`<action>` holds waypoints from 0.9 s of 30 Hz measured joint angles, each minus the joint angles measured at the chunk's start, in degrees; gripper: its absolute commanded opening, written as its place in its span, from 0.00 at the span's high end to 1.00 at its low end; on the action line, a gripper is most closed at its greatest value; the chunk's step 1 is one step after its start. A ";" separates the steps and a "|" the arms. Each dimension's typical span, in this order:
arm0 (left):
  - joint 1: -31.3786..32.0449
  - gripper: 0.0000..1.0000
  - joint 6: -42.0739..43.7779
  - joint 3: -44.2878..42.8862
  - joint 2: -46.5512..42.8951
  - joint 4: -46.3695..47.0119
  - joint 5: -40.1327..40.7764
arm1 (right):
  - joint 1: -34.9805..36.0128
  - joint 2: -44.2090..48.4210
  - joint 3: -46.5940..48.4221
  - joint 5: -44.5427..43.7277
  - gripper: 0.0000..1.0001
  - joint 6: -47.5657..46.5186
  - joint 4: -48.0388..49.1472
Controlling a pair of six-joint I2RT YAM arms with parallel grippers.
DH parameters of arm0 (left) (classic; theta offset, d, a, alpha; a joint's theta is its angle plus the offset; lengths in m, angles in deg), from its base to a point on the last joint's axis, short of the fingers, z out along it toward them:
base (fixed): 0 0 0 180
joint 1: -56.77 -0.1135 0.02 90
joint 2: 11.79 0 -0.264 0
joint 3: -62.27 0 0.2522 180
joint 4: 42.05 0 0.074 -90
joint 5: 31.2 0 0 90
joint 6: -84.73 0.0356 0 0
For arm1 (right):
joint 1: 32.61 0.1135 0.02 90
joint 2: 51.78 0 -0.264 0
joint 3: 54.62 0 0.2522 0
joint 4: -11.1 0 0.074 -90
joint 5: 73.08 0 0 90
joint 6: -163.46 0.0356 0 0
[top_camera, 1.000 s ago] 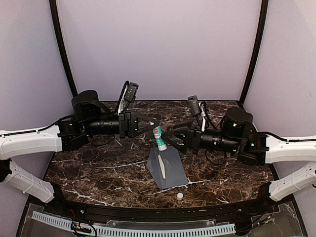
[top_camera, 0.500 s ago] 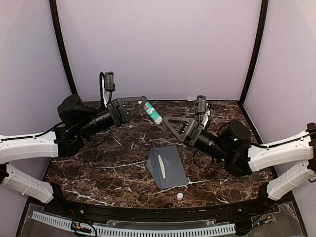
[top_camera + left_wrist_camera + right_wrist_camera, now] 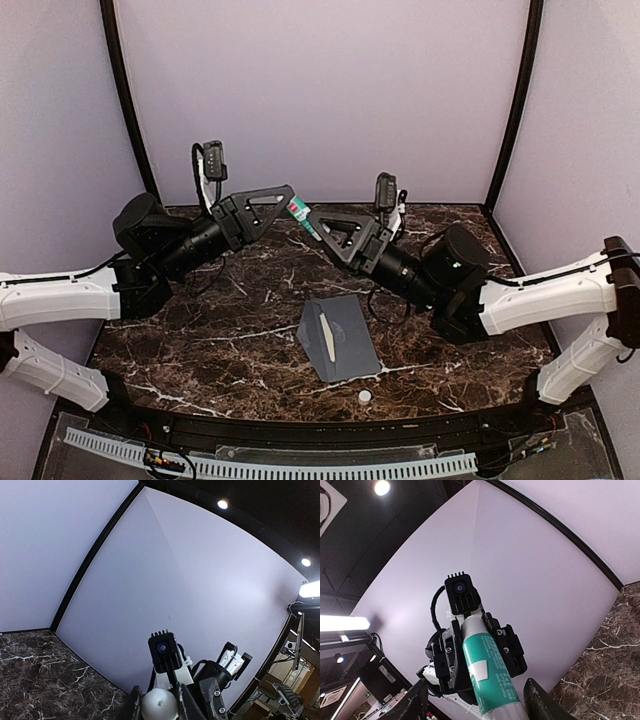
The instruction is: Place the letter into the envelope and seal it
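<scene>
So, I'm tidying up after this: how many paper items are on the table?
2. The grey envelope lies front-centre on the marble table; the cream letter shows as a narrow strip at its left side, on or tucked into it. Others could hide underneath.

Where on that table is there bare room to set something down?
The widest bare patch of table lies left of the envelope, toward the left arm. A smaller one lies right of it, before the right arm. Crowded: above the far middle, where left fingers and right fingers meet at the glue tube. A white cap sits near the front edge.
</scene>
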 measured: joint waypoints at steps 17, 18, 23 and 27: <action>0.04 1.00 -1.25 0.02 1.99 3.98 -0.90 | -0.37 -2.34 3.89 1.55 0.58 0.50 -0.07; 0.04 1.00 -1.31 0.02 2.01 4.11 -0.92 | -0.37 -2.34 3.96 1.55 0.59 0.39 -0.11; 0.04 1.00 -1.97 0.02 2.21 4.72 -1.20 | -0.48 -2.34 4.04 1.42 0.66 -0.02 -0.17; 0.04 1.00 -2.36 0.02 2.29 4.92 -1.75 | -0.52 -2.34 4.04 0.96 0.73 -0.72 -0.31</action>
